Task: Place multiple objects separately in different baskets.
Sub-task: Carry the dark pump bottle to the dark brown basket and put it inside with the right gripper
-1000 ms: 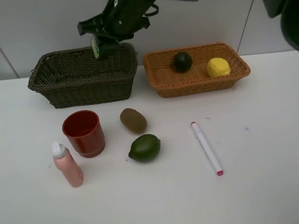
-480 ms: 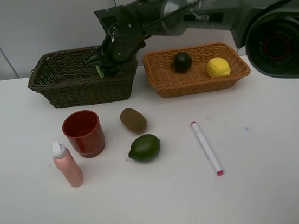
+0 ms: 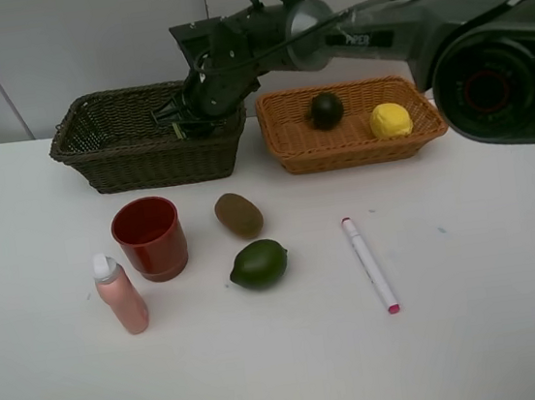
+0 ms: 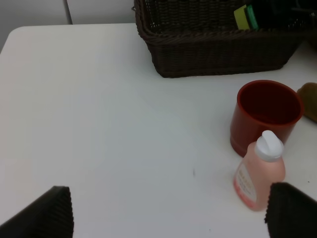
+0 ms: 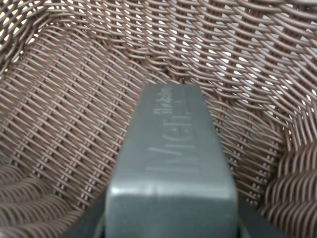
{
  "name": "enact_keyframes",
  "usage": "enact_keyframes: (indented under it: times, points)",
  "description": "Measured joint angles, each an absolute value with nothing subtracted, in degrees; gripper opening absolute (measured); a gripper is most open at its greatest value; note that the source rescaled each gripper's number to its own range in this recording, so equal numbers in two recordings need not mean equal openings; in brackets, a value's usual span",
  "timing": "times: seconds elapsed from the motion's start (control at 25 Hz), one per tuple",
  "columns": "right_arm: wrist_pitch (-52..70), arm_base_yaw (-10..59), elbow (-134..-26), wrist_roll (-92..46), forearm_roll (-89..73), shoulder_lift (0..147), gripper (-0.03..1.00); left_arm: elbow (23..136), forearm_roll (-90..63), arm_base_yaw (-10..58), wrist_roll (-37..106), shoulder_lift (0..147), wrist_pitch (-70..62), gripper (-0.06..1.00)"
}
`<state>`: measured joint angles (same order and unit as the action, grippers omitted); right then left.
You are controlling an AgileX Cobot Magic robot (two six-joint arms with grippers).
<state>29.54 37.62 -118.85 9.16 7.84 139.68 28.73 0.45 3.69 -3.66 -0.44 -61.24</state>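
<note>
White table (image 3: pixel 498 328) under pale wall panels, two baskets along its back edge. The grey-green board eraser is down inside the dark basket (image 3: pixel 146 161), at that basket's right end, with raised lettering on its side and brown weave all around it. Whether it touches the weave cannot be told. The right gripper (image 3: pixel 190 122) has reached across from the right and dipped over the basket's rim; its fingers (image 5: pixel 94 220) press on either side of the eraser, closed partway on it.

Just right of the dark basket, near it but apart, sits the tan basket (image 3: pixel 340 152) – the mangosteen (image 3: pixel 326 110) lies at its middle back and the lemon (image 3: pixel 390 119) toward its right end, the two apart.

On the open table in front of the dark basket stands the cup (image 3: pixel 150 237), upright. The spray bottle (image 3: pixel 121 294) stands upright just beside it, toward the front-left corner. Right of the cup lies the kiwi (image 3: pixel 238 214), with the lime (image 3: pixel 258 264) near it on the front side. The marker (image 3: pixel 369 265) lies well apart to the right, in front of the tan basket, its pink tip toward the front edge.

The left gripper (image 4: pixel 171 218) hangs over the table's left side – fingers (image 4: pixel 49 213) spread wide, nothing between them.
</note>
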Motion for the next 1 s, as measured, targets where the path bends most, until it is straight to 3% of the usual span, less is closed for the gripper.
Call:
enact_keyframes:
  times: [0.2, 0.24, 0.36, 0.48, 1.0]
  points:
    - [30.03, 37.62, -118.85, 9.16, 7.84, 139.68, 0.31, 28.73, 0.45, 3.69, -3.66, -0.44, -61.24, 1.0]
    - [30.09, 37.62, -118.85, 9.16, 7.84, 139.68, 0.38, 28.73, 0.45, 3.69, -3.66, -0.44, -61.24, 1.0]
    - [29.46, 37.62, -118.9, 9.16, 7.84, 139.68, 0.8, 28.73, 0.45, 3.69, -3.66, -0.44, -61.24, 1.0]
    - [29.54, 37.62, -118.9, 9.16, 7.84, 139.68, 0.96, 28.73, 0.45, 3.69, -3.66, -0.44, -61.24, 1.0]
    - [29.6, 37.62, -118.9, 9.16, 8.97, 137.3, 1.0, 28.73, 0.45, 3.69, -3.66, -0.44, -61.24, 1.0]
